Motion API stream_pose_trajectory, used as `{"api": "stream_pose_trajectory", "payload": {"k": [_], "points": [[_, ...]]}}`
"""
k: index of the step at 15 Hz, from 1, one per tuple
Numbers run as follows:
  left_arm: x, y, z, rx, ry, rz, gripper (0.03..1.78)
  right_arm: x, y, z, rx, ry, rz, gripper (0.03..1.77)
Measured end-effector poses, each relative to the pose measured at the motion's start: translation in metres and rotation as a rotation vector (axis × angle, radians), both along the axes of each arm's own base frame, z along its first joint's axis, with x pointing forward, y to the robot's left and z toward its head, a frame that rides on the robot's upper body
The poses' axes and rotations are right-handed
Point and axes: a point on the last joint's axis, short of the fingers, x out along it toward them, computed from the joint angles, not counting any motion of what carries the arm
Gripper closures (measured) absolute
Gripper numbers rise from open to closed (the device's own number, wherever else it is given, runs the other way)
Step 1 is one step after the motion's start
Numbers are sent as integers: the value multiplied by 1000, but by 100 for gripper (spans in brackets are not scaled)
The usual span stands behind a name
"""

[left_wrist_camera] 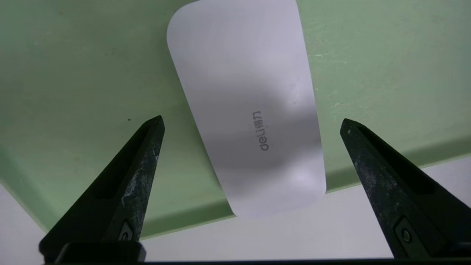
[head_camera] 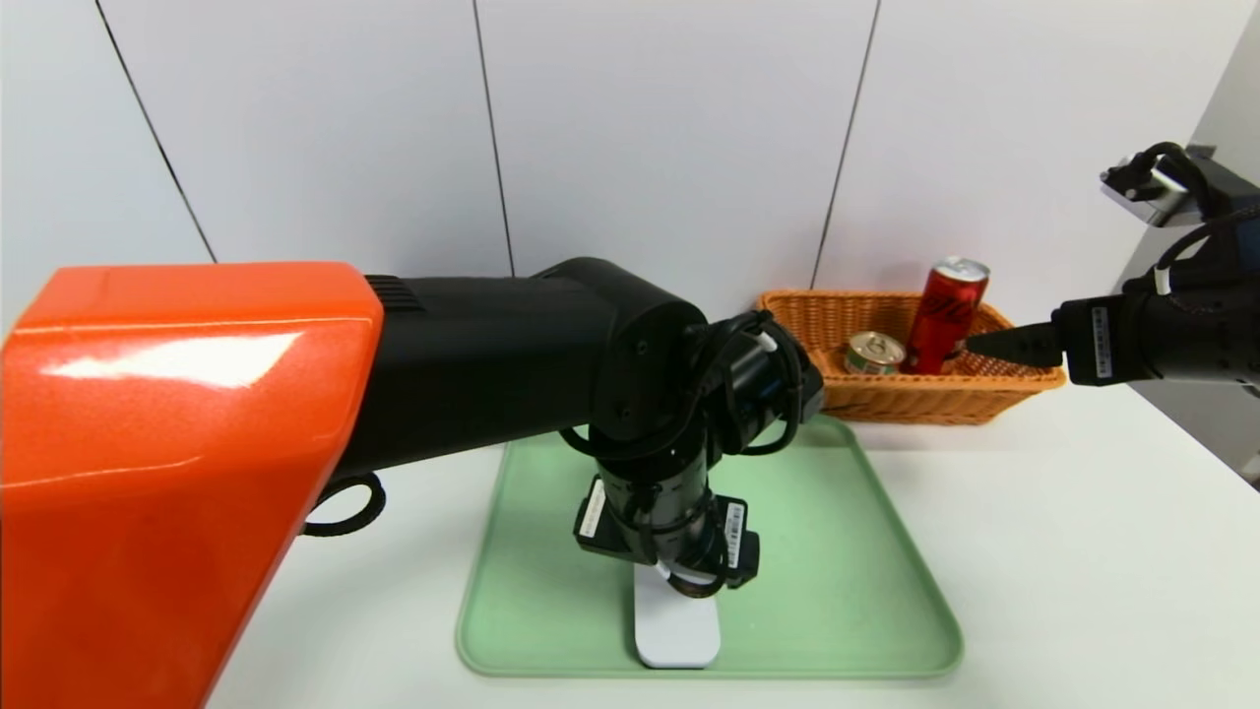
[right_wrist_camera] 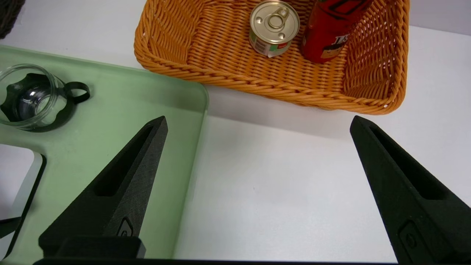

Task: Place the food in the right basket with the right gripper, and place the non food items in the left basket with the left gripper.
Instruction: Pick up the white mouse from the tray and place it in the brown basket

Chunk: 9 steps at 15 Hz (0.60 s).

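Note:
A flat white case (head_camera: 677, 630) (left_wrist_camera: 243, 92) lies on the green tray (head_camera: 847, 551), one end close to the tray's front rim. My left gripper (left_wrist_camera: 252, 119) hangs open just above it, a finger on either side, touching nothing. The small dark glass cup (right_wrist_camera: 33, 97) stands on the tray; my left arm hides it in the head view. In the orange basket (head_camera: 915, 399) (right_wrist_camera: 257, 82) the red can (head_camera: 947, 315) (right_wrist_camera: 327, 33) leans beside the gold-lidded tin (head_camera: 874, 353) (right_wrist_camera: 274, 27). My right gripper (head_camera: 1004, 345) (right_wrist_camera: 257, 119) is open and empty over the table before that basket.
A corner of the dark brown basket (right_wrist_camera: 9, 14) shows beyond the tray; my orange left arm (head_camera: 187, 443) covers it in the head view. White wall panels stand close behind the baskets. Bare white table (head_camera: 1083, 571) lies right of the tray.

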Motion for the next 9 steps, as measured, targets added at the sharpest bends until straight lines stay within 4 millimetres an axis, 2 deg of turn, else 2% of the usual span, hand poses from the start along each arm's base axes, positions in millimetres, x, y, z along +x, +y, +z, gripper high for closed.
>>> {"api": "stream_pose_trajectory", "payload": {"k": [4,9], "points": [[10,-3,-7,0,-43,80,12,-5,-1,-6,-4,18,1,9],[12,-5,-11,-3,-47,111,12,-8,-1,-8,-5,24,1,9]]}}
